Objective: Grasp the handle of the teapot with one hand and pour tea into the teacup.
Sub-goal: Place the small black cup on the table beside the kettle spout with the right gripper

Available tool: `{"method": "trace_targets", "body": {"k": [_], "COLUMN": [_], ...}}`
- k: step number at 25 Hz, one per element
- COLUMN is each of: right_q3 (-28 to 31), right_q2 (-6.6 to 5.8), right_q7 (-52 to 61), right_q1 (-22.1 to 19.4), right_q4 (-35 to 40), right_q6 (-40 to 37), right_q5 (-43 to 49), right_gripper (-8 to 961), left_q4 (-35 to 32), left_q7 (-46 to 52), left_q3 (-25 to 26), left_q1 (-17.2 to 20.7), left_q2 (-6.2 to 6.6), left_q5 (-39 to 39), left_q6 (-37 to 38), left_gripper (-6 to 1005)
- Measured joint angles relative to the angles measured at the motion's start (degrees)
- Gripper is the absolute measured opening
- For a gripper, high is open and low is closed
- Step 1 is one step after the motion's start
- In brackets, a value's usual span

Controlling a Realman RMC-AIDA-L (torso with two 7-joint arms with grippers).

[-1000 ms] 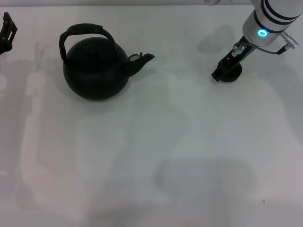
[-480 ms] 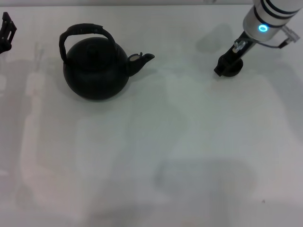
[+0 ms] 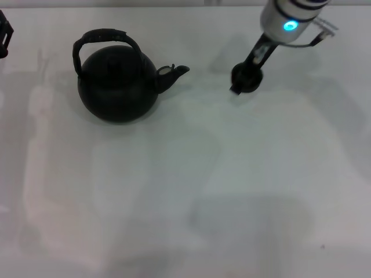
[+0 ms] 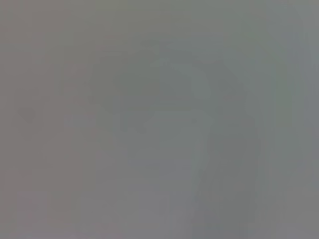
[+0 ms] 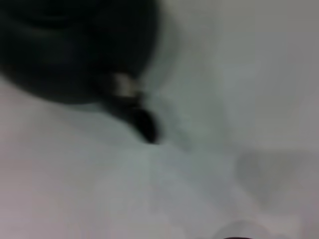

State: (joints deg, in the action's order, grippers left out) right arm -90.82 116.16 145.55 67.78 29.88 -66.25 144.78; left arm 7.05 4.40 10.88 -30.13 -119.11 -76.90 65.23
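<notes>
The teapot (image 3: 117, 84) sits on the white table (image 3: 232, 185) toward the robot's left, upright, its round matte black body resting flat. The handle (image 3: 103, 39) arches over its top, leaning slightly toward the left, and nothing touches it. The short spout (image 3: 173, 75) points toward the right, at the teacup.

The teacup (image 3: 247, 78) is held above the far part of the table, to the right of the spout and clearly apart from it. The right gripper (image 3: 243, 81) reaches down from the upper right, under the white arm with its lit blue ring, and overlaps the teacup in the head view. The dark fingers merge with the dark cup there, but the gripper is holding the teacup.

The right wrist view shows the teapot's body (image 5: 75, 45) and spout (image 5: 137, 119) over the pale table, blurred.

The left gripper (image 3: 3, 35) shows only as a dark sliver at the far left edge of the head view, well away from the teapot; I cannot tell its state. The left wrist view shows only a plain grey blur.
</notes>
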Motion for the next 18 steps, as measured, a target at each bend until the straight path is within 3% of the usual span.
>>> {"method": "trace_targets", "body": {"k": [10,18], "right_q3": [-20.2,-27.4], "right_q2": [0.03,0.03], "right_q7": [0.3,0.3], "right_q1": [-0.3,-1.2], "right_q4": [5.1,5.9], "right_q6": [0.4,4.2], "right_q5": [-13.7,-17.4], "right_gripper": [728,728], "left_q4": [-0.7,-0.7], "left_q7": [0.0,0.0], "left_q3": [0.1,0.1], "left_q1": [-0.4,-0.2], "left_q2": [0.1,0.03], "left_q5": [0.0,0.0], "left_q6": [-0.1,-0.1], "left_gripper": [827,827]}}
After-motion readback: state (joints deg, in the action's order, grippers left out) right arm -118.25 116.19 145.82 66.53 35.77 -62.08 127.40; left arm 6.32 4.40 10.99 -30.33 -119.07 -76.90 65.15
